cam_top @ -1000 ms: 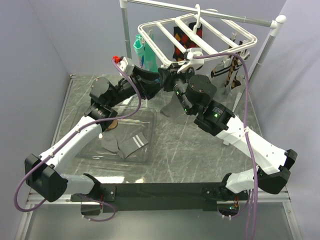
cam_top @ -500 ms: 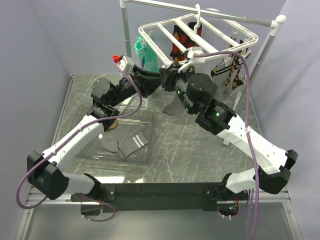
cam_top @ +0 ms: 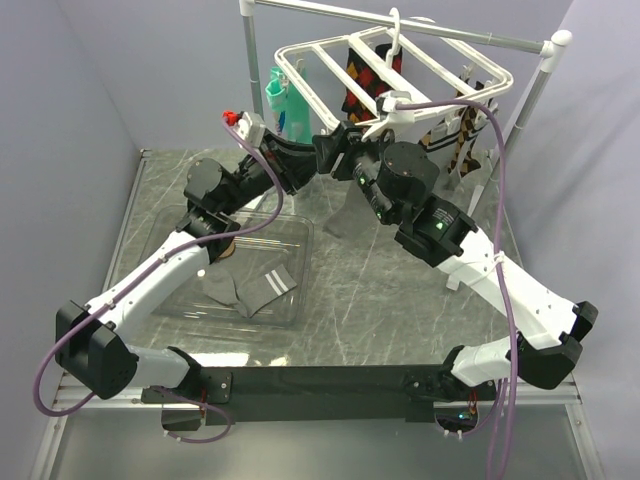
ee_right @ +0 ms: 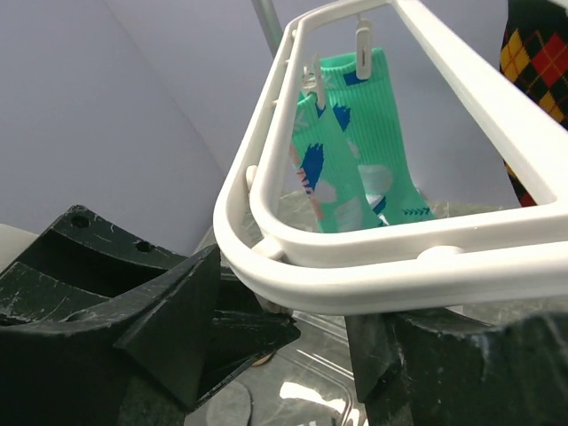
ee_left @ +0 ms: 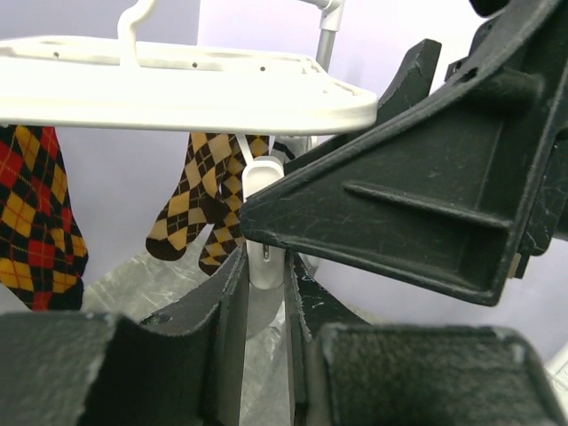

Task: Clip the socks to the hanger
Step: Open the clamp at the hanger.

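The white hanger [cam_top: 400, 62] hangs from a rail at the back. Under its near rim my two grippers meet. My left gripper [cam_top: 322, 156] [ee_left: 264, 266] is shut on a small white clip [ee_left: 263, 191] that dangles from the frame [ee_left: 195, 93]. My right gripper [cam_top: 346, 140] [ee_right: 333, 333] is open, and the frame's rim [ee_right: 373, 271] runs just above its fingers. One grey sock [cam_top: 342, 216] hangs below the two grippers; whether the clip holds it is hidden. Two more grey socks [cam_top: 268, 286] lie in the clear tray [cam_top: 160, 240].
Teal patterned socks [cam_top: 283, 100] [ee_right: 351, 169] and argyle socks [cam_top: 365, 70] [ee_left: 200, 191] hang clipped to the hanger. The metal rail stand [cam_top: 250, 70] has grey poles at the back left and right. The right finger [ee_left: 399, 204] crosses close in front of the left wrist camera.
The right gripper has opened after being shut. The left gripper's jaws have narrowed onto the clip. Both arms have shifted slightly under the hanger.
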### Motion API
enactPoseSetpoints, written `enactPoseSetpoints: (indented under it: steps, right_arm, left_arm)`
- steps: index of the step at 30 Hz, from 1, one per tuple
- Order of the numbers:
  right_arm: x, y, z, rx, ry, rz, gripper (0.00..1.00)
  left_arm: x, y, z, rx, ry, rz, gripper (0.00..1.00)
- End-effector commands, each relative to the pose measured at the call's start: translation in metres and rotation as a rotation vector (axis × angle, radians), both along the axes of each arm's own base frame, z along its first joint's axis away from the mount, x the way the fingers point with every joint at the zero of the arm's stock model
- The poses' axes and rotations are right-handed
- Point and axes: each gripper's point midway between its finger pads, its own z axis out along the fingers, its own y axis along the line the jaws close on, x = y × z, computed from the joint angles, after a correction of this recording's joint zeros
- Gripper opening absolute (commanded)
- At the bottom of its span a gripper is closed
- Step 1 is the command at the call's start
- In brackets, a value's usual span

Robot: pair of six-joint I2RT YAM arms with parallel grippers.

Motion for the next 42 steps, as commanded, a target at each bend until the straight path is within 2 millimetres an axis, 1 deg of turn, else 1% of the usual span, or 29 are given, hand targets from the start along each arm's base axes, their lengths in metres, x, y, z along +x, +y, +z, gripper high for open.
enactPoseSetpoints:
  steps: [1,5,7,9,10,13,14,16,18,20,25,28,31,32,33,34,35,36,42]
  right_arm:
    - [-0.006,-0.009,0.024,0.099,-0.052,0.006,0.63]
    - [-0.004,-0.012,0.024,0.129,-0.053,-0.015,0.66]
    - [-0.007,-0.012,0.025,0.162,-0.064,-0.002,0.66]
    - [-0.010,-0.015,0.025,0.210,-0.083,0.001,0.66]
    - [-0.009,-0.018,0.021,0.219,-0.079,-0.018,0.66]
    - [-0.007,-0.023,0.022,0.220,-0.077,-0.041,0.66]
    - [-0.005,-0.022,0.022,0.218,-0.072,-0.048,0.66]
    - [-0.004,-0.021,0.021,0.211,-0.064,-0.050,0.66]
    - [-0.003,-0.020,0.021,0.213,-0.069,-0.047,0.65]
    - [-0.002,-0.020,0.022,0.210,-0.076,-0.051,0.64]
    - [0.002,-0.017,0.027,0.180,-0.083,-0.057,0.58]
    - [0.005,-0.012,0.023,0.148,-0.075,-0.049,0.56]
    - [0.007,-0.007,0.020,0.114,-0.072,-0.040,0.55]
    - [0.008,-0.006,0.015,0.093,-0.062,-0.039,0.56]
    - [0.009,-0.006,0.011,0.084,-0.053,-0.043,0.56]
    - [0.009,-0.006,0.012,0.086,-0.052,-0.045,0.55]
    - [0.009,-0.006,0.010,0.076,-0.051,-0.044,0.55]
    - [0.009,-0.006,0.011,0.077,-0.054,-0.043,0.55]
    - [0.007,-0.007,0.015,0.086,-0.068,-0.034,0.54]
  left_arm:
    - [-0.003,-0.001,0.006,-0.038,-0.001,-0.007,0.21]
    - [-0.002,-0.001,0.004,-0.047,0.009,-0.001,0.21]
    - [-0.003,-0.003,0.001,-0.047,0.015,-0.001,0.21]
    - [-0.001,-0.002,0.001,-0.058,0.020,0.018,0.21]
    - [0.001,-0.001,0.000,-0.061,0.023,0.034,0.21]
    - [0.002,-0.003,-0.005,-0.052,0.026,0.061,0.21]
    - [0.005,-0.002,-0.005,-0.056,0.030,0.086,0.21]
    - [0.004,-0.004,-0.008,-0.051,0.026,0.098,0.21]
    - [0.003,-0.004,-0.007,-0.064,0.019,0.108,0.21]
    - [0.003,-0.005,-0.012,-0.064,0.030,0.114,0.21]
    - [0.002,-0.002,-0.014,-0.084,0.030,0.120,0.21]
    - [-0.002,-0.002,-0.014,-0.090,0.027,0.105,0.21]
    - [-0.003,-0.003,-0.016,-0.089,0.024,0.092,0.21]
    - [-0.005,-0.004,-0.016,-0.093,0.021,0.087,0.21]
    - [-0.007,-0.002,-0.011,-0.114,0.004,0.086,0.21]
    - [-0.007,-0.002,-0.016,-0.120,0.016,0.083,0.21]
    - [-0.008,-0.001,-0.016,-0.130,0.008,0.080,0.21]
    - [-0.009,0.000,-0.011,-0.152,-0.006,0.079,0.21]
    - [-0.011,0.006,-0.019,-0.220,-0.002,0.078,0.20]
